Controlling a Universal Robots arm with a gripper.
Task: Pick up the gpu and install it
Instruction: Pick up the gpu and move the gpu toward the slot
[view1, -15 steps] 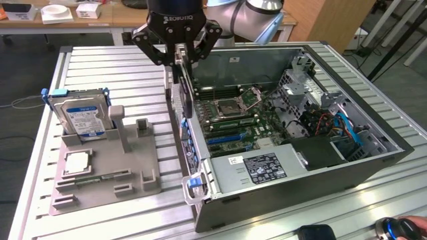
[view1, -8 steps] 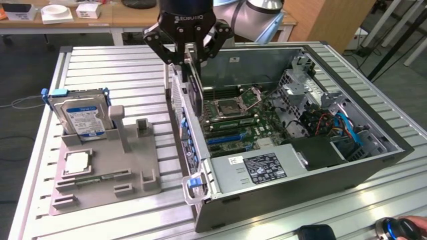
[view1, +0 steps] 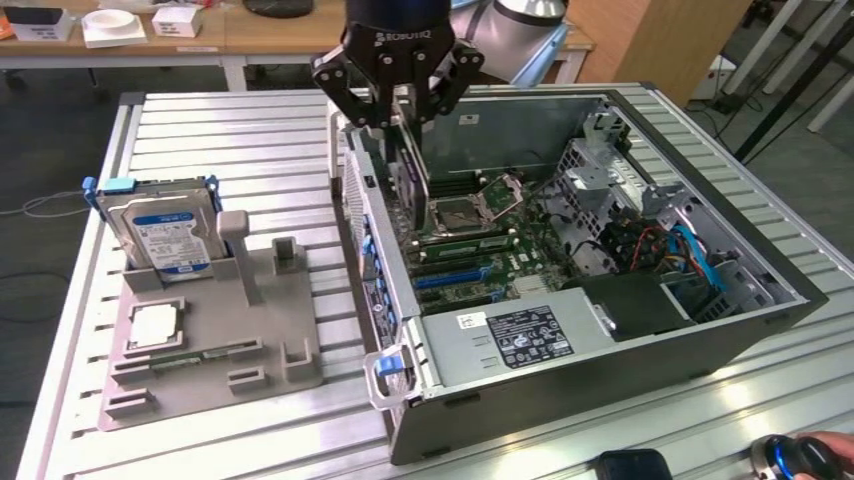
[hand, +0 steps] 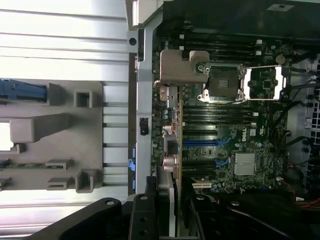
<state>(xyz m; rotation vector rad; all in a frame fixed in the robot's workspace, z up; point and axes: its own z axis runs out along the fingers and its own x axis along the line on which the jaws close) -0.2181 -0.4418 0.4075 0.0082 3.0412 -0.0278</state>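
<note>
The gpu (view1: 414, 185), a thin dark card, hangs on edge from my gripper (view1: 404, 118), whose fingers are shut on its upper edge. It is over the open computer case (view1: 721, 330), close to the case wall on the exterior view's left, above the motherboard (view1: 494, 250). In the wrist view the gpu (hand: 172, 150) appears edge-on, running from my gripper (hand: 171, 222) to its silver bracket (hand: 182, 67). It lies beside the blue slots (hand: 200, 143) of the motherboard (hand: 240, 130). Whether the card touches a slot I cannot tell.
A grey fixture tray (view1: 254, 350) lies on the slatted table to the exterior view's left, with a hard drive (view1: 167, 235) standing in it and a processor chip (view1: 154, 325) lying flat. The power supply (view1: 534, 335) sits at the case front. A hand (view1: 814, 455) shows at the lower right.
</note>
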